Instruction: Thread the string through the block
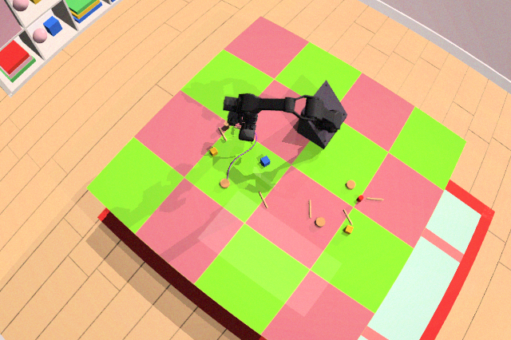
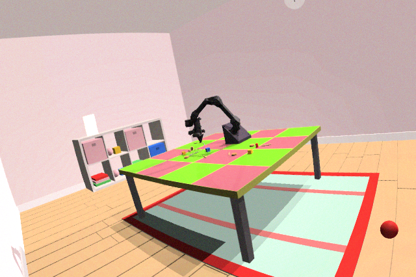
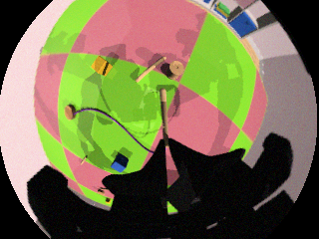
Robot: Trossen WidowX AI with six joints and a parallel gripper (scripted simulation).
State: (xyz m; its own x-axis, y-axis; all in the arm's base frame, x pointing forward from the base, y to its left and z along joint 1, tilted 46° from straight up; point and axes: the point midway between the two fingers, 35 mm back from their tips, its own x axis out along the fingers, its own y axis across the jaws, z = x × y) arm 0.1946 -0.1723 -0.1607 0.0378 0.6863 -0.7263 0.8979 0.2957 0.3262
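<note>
My gripper [image 2: 201, 140] [image 3: 165, 140] is shut on the wooden stick [image 3: 163, 106] at the string's end and holds it above the table. The stick points out ahead of the fingertips. The purple string [image 1: 234, 160] [image 3: 114, 118] curves from the round wooden button [image 1: 224, 183] [image 3: 70, 111] to the fingers. It does not pass through a block in view. A small wooden piece [image 1: 226, 124] [image 3: 175, 68] with a dark spot, seemingly the block, stands on the table beyond the stick's free tip, apart from it. Its hole is not clear.
A loose stick [image 1: 222, 134] [image 3: 150, 70] lies beside the wooden piece. An orange cube [image 1: 213, 151] [image 3: 102, 66] and a blue cube [image 1: 264, 161] [image 3: 120, 162] are near the string. Several other sticks, two discs, a red piece [image 1: 360, 198] and a yellow cube [image 1: 348, 229] lie farther off.
</note>
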